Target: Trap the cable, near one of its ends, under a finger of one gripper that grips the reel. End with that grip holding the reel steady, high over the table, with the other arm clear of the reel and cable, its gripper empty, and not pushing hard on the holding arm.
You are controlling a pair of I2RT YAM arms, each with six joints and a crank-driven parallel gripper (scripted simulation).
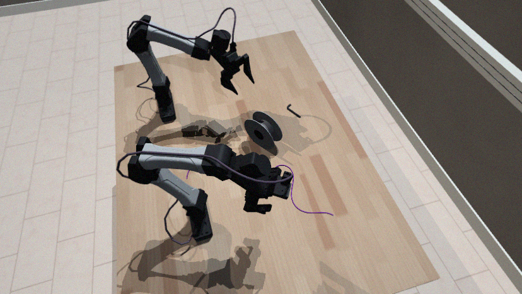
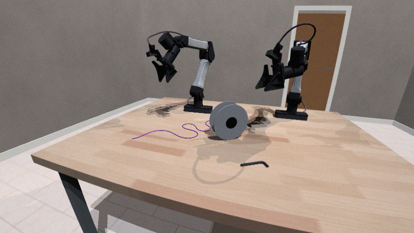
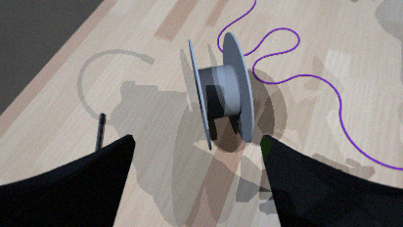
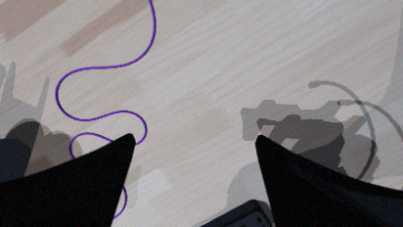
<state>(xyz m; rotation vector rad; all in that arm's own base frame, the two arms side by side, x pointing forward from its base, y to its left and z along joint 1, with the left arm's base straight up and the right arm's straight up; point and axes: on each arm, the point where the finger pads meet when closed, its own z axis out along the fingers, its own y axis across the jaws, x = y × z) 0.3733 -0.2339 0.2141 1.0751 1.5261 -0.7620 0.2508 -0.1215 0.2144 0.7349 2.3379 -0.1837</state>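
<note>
The grey reel (image 1: 251,125) (image 2: 228,114) (image 3: 246,98) stands upright on its flange rims on the table. The thin purple cable (image 1: 310,212) (image 2: 162,130) (image 3: 340,108) (image 4: 155,24) lies in loose bends beside it; my right arm hides part of it in the top view. My left gripper (image 1: 244,88) (image 2: 261,89) (image 3: 198,138) is open and empty, above the table, with the reel ahead of its fingertips. My right gripper (image 2: 163,81) (image 4: 196,137) is open and empty, high over the table; its view shows cable bends near and behind its left finger. Its fingertips are unclear in the top view.
A black hex key (image 1: 287,107) (image 2: 253,163) (image 3: 100,132) lies on the table beyond the reel from the arm bases. The right arm's base (image 1: 201,226) (image 4: 242,215) stands close to the cable's side of the table. Arm shadows cross the wooden table (image 1: 394,248) (image 2: 289,191).
</note>
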